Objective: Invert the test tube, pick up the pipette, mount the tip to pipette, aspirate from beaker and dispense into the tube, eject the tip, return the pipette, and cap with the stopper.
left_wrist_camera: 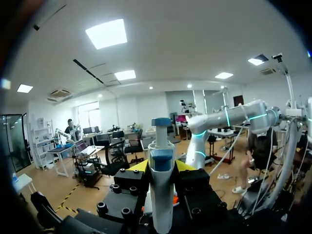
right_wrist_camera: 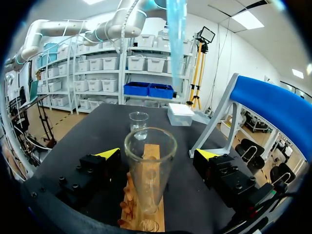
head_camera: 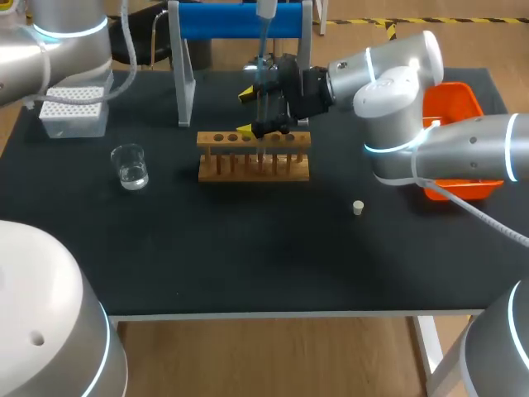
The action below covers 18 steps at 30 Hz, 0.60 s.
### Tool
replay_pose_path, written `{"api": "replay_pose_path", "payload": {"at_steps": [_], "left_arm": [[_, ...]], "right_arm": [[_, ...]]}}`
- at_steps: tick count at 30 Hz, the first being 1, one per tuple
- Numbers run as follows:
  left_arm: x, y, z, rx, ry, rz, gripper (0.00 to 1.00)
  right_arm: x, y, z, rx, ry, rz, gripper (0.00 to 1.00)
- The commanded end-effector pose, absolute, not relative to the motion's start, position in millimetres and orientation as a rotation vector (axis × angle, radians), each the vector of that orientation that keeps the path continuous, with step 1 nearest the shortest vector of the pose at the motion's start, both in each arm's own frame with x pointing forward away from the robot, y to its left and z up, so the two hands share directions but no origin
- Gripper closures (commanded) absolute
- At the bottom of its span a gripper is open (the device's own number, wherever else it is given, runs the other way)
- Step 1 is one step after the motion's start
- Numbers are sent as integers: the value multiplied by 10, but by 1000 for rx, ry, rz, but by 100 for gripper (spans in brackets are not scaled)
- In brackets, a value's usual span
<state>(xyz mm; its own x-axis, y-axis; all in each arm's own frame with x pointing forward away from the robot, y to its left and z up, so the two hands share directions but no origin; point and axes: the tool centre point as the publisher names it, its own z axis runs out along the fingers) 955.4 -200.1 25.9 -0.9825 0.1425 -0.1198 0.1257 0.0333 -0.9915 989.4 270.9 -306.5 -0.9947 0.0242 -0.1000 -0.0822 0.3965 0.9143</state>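
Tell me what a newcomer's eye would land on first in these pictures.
The translucent blue pipette tip hangs above the mouth of the clear glass test tube at the right end effector, with the wooden tube rack under it. The left end effector clamps the white pipette with a blue cap, and a bright blue stand rises at the black table's far edge.

The right arm's fingers (head_camera: 245, 130) stood apart just above the wooden rack (head_camera: 253, 157), the pipette (head_camera: 266, 11) hanging over them; beaker (head_camera: 130, 166) and stopper (head_camera: 358, 208) sat on the bench (head_camera: 248, 256).
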Motion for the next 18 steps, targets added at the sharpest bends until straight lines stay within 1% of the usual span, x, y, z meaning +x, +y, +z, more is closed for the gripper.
{"api": "replay_pose_path", "payload": {"at_steps": [1,9,13,18], "left_arm": [[9298,-1726,349,-218,-2323,2161,100],[8884,-1244,262,-77,-2387,2207,100],[8689,-1170,64,-28,-2368,2206,100],[8470,-1208,-233,-3,-2303,2233,100]], "right_arm": [[9906,2704,-3065,-56,2546,1674,0],[9906,2704,-3065,-56,2546,1674,0],[9906,2704,-3065,-56,2546,1674,0],[9906,2704,-3065,-56,2546,1674,0]]}}
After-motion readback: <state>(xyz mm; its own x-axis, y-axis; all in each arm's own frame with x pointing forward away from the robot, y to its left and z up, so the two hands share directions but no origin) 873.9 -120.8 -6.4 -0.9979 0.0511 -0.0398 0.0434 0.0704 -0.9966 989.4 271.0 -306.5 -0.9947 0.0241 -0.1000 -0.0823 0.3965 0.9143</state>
